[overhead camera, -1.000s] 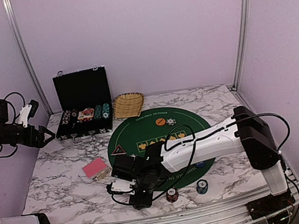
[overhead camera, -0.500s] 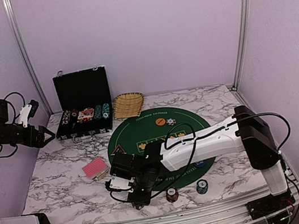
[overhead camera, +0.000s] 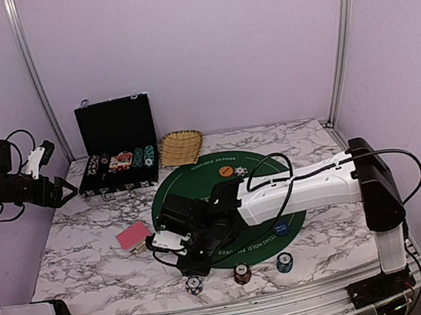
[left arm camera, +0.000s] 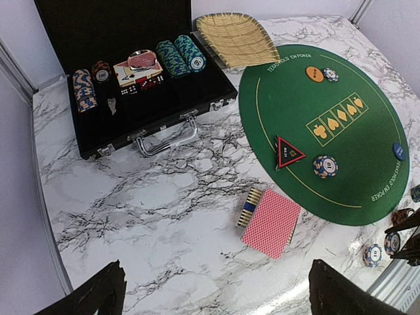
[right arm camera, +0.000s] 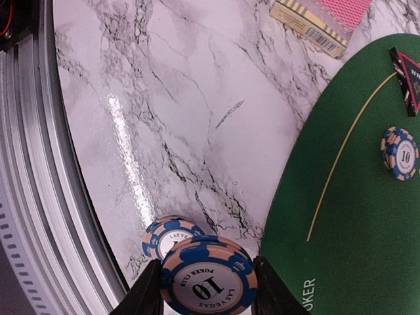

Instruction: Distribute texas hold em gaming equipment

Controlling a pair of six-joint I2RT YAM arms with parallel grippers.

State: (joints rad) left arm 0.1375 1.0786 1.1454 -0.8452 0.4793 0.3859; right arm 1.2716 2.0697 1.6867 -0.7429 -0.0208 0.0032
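Top view: the right gripper (overhead camera: pixel 186 260) hangs low over the marble table (overhead camera: pixel 91 266), at the near-left rim of the round green felt mat (overhead camera: pixel 278 174). A pale loose chip (overhead camera: pixel 193 284) lies on the marble just in front of it. The left gripper (overhead camera: pixel 55 187) is raised at far left, near the black case (overhead camera: pixel 116 133).

Left wrist view: the left gripper's dark fingers (left arm camera: pixel 92 295) stand wide apart with nothing between them. Below them, the pink-red-backed cards (left arm camera: pixel 272 223) lie flat on the marble beside the mat. The black-red triangle button (left arm camera: pixel 287 152) and a striped mat chip (left arm camera: pixel 325 166) sit on the felt.

Right wrist view: the right gripper (right arm camera: pixel 209 279) pinches a held chip (right arm camera: pixel 207 272) by its edges. This chip is a peach disc with blue edge stripes and a white centre reading "10". It partly covers the loose chip, which looks the same.
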